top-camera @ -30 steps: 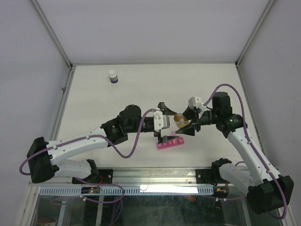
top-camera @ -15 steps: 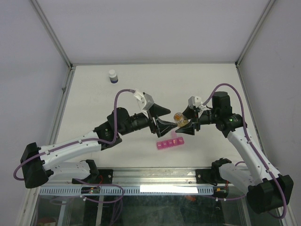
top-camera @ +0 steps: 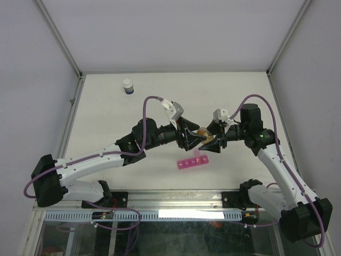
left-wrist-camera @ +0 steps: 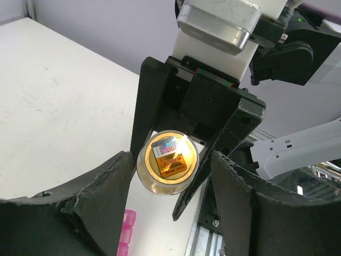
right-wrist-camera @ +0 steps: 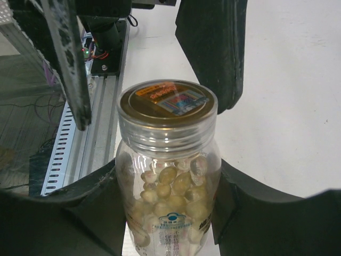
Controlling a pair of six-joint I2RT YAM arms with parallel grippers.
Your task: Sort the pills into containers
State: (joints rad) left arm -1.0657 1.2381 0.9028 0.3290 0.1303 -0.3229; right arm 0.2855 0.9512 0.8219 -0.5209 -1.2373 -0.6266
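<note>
My right gripper (top-camera: 211, 136) is shut on a clear bottle (top-camera: 202, 133) held above the table, its gold cap (right-wrist-camera: 168, 101) pointing at the left arm. Yellowish pills (right-wrist-camera: 173, 184) fill the bottle. My left gripper (top-camera: 197, 136) is open, its jaws standing on either side of the cap (left-wrist-camera: 168, 162); the left finger (left-wrist-camera: 109, 186) is close against it and the right finger (left-wrist-camera: 234, 181) is a little apart. The pink containers strip (top-camera: 193, 162) lies on the table just below both grippers; its end (left-wrist-camera: 126, 234) also shows under the left wrist.
A white-capped dark bottle (top-camera: 127, 86) stands at the far left of the table. The metal rail (right-wrist-camera: 80, 144) of the table's near edge runs on the near side of the grippers.
The left arm has turned its gripper beside the bottle. Its jaws have narrowed around the gold cap. The right arm has held still with the bottle.
</note>
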